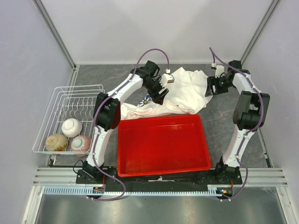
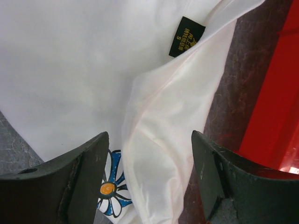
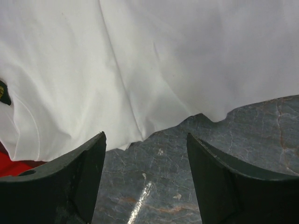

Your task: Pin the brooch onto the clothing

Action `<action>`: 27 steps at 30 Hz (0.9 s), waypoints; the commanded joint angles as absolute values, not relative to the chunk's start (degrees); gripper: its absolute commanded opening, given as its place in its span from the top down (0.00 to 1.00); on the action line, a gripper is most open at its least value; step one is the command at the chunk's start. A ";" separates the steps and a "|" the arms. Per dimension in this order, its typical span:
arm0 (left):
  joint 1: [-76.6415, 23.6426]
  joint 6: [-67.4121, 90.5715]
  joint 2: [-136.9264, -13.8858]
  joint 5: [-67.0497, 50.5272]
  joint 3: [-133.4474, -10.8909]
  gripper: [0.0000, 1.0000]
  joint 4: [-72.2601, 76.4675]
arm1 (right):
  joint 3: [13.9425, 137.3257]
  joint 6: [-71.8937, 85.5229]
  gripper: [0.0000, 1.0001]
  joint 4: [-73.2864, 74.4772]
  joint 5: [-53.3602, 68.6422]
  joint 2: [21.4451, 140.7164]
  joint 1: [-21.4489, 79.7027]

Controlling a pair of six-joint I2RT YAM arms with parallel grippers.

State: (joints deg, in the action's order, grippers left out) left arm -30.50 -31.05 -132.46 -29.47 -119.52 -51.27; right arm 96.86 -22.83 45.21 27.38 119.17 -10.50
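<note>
The left jaws and the right jaws both stand wide and empty at the crumpled white cotton T-shirt, which lies on the grey stone-look surface behind a red plastic tub, with pale walls around. Left wrist: the left jaws straddle a fold by the blue daisy print. Right wrist: the right jaws hover at the hem. No brooch shows; flattening the shirt seems due first.

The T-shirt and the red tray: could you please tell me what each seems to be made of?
T-shirt: soft matte cloth, probably a cotton knit; it creases and folds loosely. Red tray: likely rigid moulded plastic with a glossy finish; light glints on its smooth floor.
</note>
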 commanded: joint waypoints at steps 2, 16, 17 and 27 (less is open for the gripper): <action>-31.73 -36.47 -134.47 -28.04 -122.96 0.21 -47.82 | 94.75 -18.98 0.23 40.00 26.46 120.94 -8.88; -34.19 -39.02 -137.11 -26.46 -122.35 0.68 -44.03 | 95.62 -14.24 0.75 37.53 26.98 123.31 -8.00; -34.19 -39.02 -137.02 -25.50 -122.34 0.86 -44.38 | 96.06 -14.15 0.85 37.62 27.16 123.05 -8.00; -29.19 -28.84 -128.85 -31.28 -123.57 0.98 -43.86 | 97.47 -15.02 1.00 36.30 30.76 115.15 -8.79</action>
State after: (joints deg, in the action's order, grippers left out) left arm -32.67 -34.39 -136.92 -26.57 -121.64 -45.78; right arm 94.98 -13.47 38.70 27.64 122.48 -8.36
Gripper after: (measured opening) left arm 0.034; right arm 0.006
